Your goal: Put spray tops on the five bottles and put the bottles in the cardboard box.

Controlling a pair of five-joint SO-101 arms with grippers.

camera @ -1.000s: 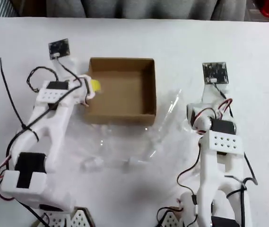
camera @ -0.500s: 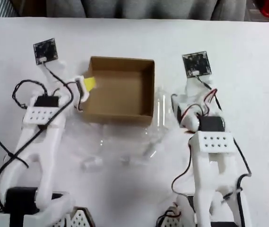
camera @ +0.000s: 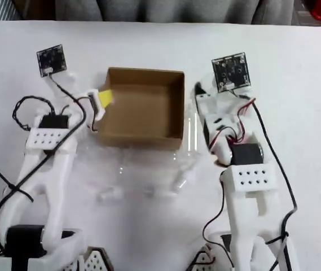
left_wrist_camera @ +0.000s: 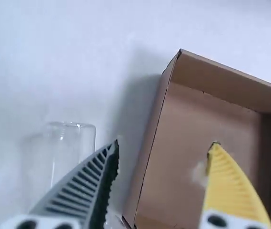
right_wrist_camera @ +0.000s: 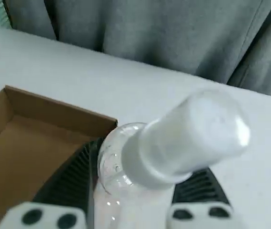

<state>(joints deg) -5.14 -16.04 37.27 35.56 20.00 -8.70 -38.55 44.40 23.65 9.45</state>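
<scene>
White bottle pieces (camera: 110, 195), three of them, small and cylindrical, lie nearest the arm bases in a loose row on the white worktop (camera: 295, 62), in front of the box. Whether they are spray tops or capped bottle ends I cannot tell. Beyond them stands one open brown cardboard box (camera: 140, 138), square, with one arm at each side. The right pincer (right_wrist_camera: 137, 171) is closed round one clear plastic bottle (right_wrist_camera: 118, 164) that wears a frosted white spray top (right_wrist_camera: 192, 136). Its two black fingers (right_wrist_camera: 68, 179) press the bottle from either side, and the bottle is held just beside the box's right wall, outside it. The left pincer (left_wrist_camera: 165, 143) gapes wide and grips nothing: its grey ribbed finger (left_wrist_camera: 87, 186) is outside the box, its yellow finger (left_wrist_camera: 225, 186) is over the box's inside, and the left wall runs between them. A second clear bottle (left_wrist_camera: 66, 143), without a top, lies on the worktop just beside that wall, next to the grey finger.
</scene>
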